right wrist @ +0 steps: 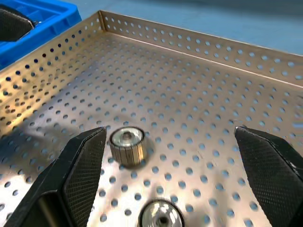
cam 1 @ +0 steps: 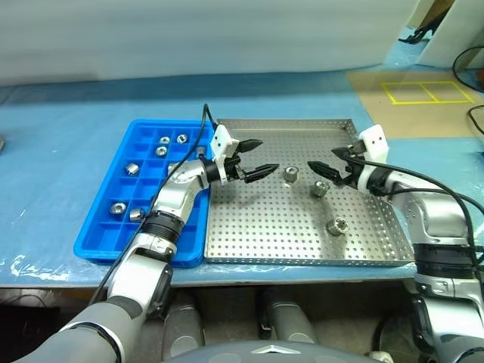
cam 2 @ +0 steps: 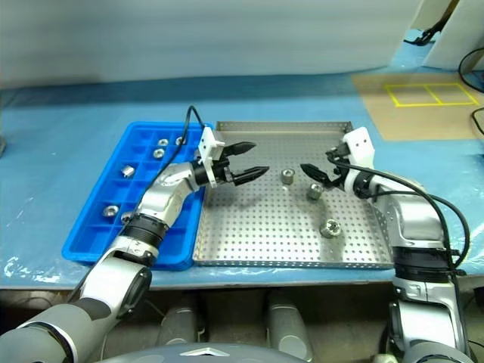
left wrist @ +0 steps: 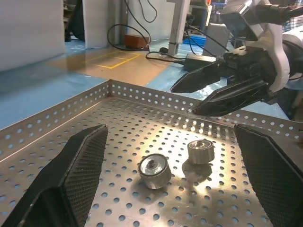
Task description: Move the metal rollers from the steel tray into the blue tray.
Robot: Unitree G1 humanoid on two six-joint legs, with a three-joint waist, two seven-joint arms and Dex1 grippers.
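The steel tray [cam 1: 249, 234] lies mid-table with three metal rollers on its perforated floor: one [cam 1: 290, 175] towards the back, one [cam 1: 321, 188] beside it, one [cam 1: 336, 225] nearer the front right. To its left, the blue tray [cam 1: 98, 242] holds several rollers [cam 1: 161, 151] in its compartments. My left gripper [cam 1: 268, 155] hovers open over the steel tray's left half and points right at the first roller. From the right side, my right gripper [cam 1: 321, 157] faces it, open and empty, just above the second roller. Two rollers [left wrist: 154, 170] lie between the fingers [left wrist: 71, 179] in the left wrist view.
Both trays rest on a table covered in blue sheeting [cam 1: 60, 128], its front edge just below the trays. Yellow tape squares [cam 1: 427, 92] mark the table top at the far right, near black cables [cam 1: 469, 64].
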